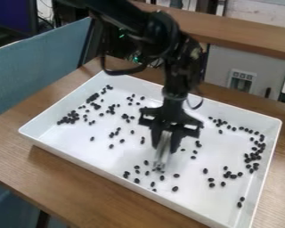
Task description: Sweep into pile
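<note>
My black gripper (165, 148) hangs over the middle of the white tray (97, 161), shut on a slim light-grey tool (163, 153). The tool points down, its lower end close to the tray floor beside a few small dark beans. Dark oval beans lie scattered in loose groups: a dense cluster (70, 117) at the left, others (135, 174) near the front, and more (252, 157) along the right side. Single beans lie between these groups. The gripper and arm hide part of the tray's middle and back.
The tray's raised walls surround the beans on a brown wooden table (26, 162). Behind it are a wooden ledge (246, 38) and a pale panel with a socket (241, 81). A blue-grey partition (38, 62) stands at the upper left.
</note>
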### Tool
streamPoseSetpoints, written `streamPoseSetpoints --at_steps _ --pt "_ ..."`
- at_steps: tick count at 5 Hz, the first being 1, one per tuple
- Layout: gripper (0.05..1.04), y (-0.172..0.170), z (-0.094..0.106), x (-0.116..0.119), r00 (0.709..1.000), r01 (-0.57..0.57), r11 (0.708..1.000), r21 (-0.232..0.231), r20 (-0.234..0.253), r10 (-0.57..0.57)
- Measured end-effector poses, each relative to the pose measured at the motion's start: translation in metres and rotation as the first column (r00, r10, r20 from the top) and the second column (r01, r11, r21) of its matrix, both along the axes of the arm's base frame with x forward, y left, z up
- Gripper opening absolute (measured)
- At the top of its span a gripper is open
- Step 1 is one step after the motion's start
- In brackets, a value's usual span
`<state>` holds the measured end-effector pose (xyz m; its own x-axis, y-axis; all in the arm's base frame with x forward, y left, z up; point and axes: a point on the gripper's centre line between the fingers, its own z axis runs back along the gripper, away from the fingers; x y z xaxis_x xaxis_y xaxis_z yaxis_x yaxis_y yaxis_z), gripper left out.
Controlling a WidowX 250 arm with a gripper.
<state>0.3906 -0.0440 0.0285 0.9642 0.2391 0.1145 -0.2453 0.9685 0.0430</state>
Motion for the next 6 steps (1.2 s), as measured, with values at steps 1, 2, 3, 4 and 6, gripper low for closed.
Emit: streamPoseSetpoints --at_steps 1,2,3,4,6 --pt "0.386 -0.032 0.018 0.009 0.997 0.079 0.997 -0.015 0.028 -0.078" --pt "0.386 -0.076 0.037 0.014 0.977 0.206 0.976 -0.069 0.07 -0.201" --pt "0.386 -0.114 0.036 0.018 0.941 0.336 0.936 -0.101 0.074 -0.33" --pt "0.386 -0.13 0.023 0.023 0.93 0.369 0.923 -0.11 0.034 -0.367" --pt "0.386 -0.124 0.008 0.023 0.947 0.321 0.943 -0.089 0.046 -0.318"
